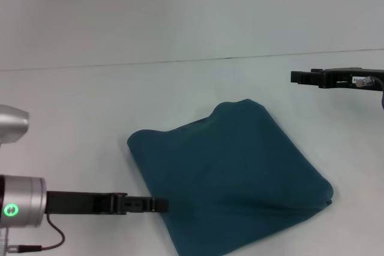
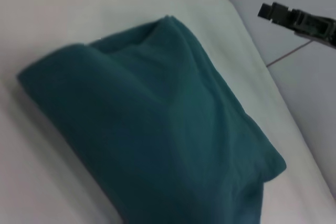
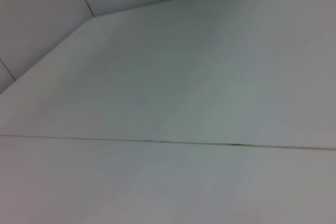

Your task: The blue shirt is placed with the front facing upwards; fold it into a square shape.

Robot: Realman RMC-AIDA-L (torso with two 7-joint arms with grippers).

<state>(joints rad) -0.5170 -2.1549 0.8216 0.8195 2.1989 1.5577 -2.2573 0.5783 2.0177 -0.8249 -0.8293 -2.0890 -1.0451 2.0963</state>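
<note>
The blue shirt [image 1: 231, 175] lies on the white table [image 1: 78, 112] as a folded, roughly square bundle turned like a diamond, plain side up with no lettering showing. In the left wrist view the blue shirt [image 2: 157, 124] fills the middle, with soft layered folds at its edges. My left gripper [image 1: 161, 205] reaches in low from the left, its tip at the bundle's near-left edge. My right gripper [image 1: 295, 77] hovers apart from the cloth at the far right, and shows again as the right gripper [image 2: 265, 10] far off in the left wrist view.
The table's far edge [image 1: 180, 61] runs across the head view, with a pale wall behind. The right wrist view holds only bare white surface and a thin seam [image 3: 157, 141]. A cable [image 1: 57, 232] hangs by the left arm.
</note>
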